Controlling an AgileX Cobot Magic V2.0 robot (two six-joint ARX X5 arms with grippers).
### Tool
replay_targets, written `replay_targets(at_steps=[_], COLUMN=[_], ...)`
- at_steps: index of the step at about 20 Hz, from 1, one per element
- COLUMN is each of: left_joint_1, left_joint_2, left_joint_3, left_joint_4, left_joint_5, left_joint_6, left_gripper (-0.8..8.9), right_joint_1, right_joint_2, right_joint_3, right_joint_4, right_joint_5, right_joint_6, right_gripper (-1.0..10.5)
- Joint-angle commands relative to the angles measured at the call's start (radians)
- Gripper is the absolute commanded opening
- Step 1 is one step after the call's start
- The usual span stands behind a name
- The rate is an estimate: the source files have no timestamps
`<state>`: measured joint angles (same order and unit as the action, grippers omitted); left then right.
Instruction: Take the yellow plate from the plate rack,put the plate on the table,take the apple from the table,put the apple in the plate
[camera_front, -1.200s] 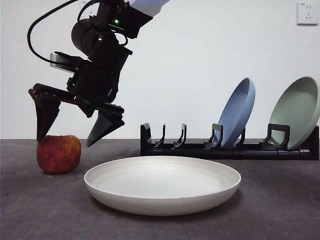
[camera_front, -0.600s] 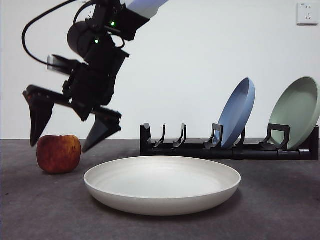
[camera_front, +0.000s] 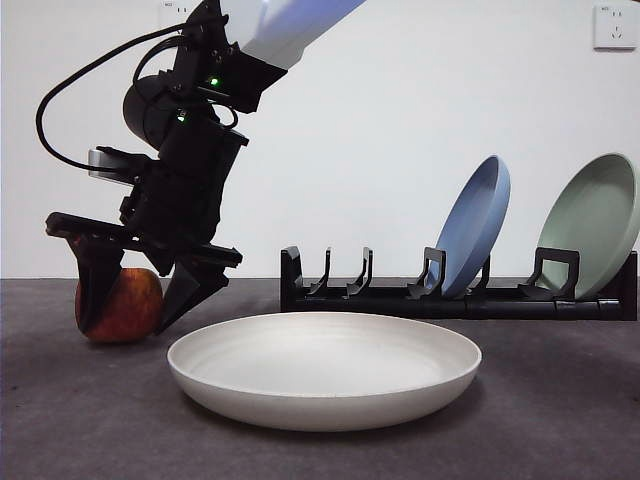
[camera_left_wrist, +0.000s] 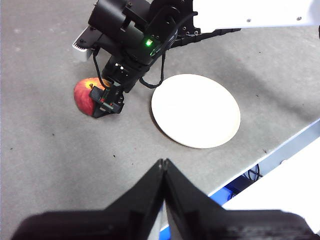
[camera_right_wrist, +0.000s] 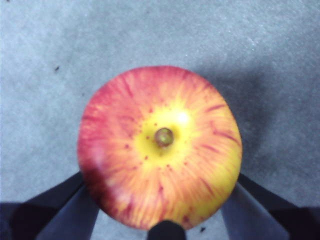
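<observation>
The right end effector (camera_front: 130, 305) hangs low over the apple (camera_front: 132, 305) on the dark grey table (camera_front: 560, 400), its two black jaws closed on either side of the fruit and pressing against its skin. The apple sits upright on the table, stem end up, red with yellow-orange streaks, just beside the yellow plate (camera_front: 325, 368), which lies flat on the table in front of the plate rack (camera_front: 400, 295). A blue plate (camera_front: 478, 225) and a pale green plate (camera_front: 595, 222) lean in the rack's slots. The left end effector (camera_left_wrist: 163, 185) waits high above the table, well apart from the apple, its jaws pressed together on nothing.
</observation>
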<state>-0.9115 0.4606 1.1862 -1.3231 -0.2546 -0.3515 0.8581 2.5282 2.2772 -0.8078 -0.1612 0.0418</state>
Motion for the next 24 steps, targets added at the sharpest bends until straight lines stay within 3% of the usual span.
replay_targets(at_steps=[1,6,10,16,24], left_joint_1=[0.002,0.002,0.002,0.001,0.001], left_joint_2=[-0.003,-0.003,-0.003,-0.003,-0.003], left_joint_3=[-0.005,-0.005,-0.005,-0.005,-0.005], left_joint_4=[0.006,0.006,0.006,0.006,0.006], left_joint_5=[0.000,0.000,0.001,0.047,0.056], left_joint_6=[0.009,0.020,0.042,0.069,0.095], left_gripper=[-0.07,-0.07,-0.07,-0.07,-0.07], right_joint_1=[0.006,0.006,0.006,0.005,0.005], right_joint_2=[-0.007,-0.084,-0.211,-0.389,-0.470], right_joint_3=[-0.004,-0.002,-0.002,-0.002,-0.020], right_joint_4=[0.004,-0.030,-0.105,-0.314,-0.534], right_joint_5=[-0.003,0.000,0.050,0.077,0.103], right_joint_6=[0.010,-0.001,-0.050,-0.101,-0.151], right_gripper=[-0.1,-0.1,-0.1,-0.1,-0.1])
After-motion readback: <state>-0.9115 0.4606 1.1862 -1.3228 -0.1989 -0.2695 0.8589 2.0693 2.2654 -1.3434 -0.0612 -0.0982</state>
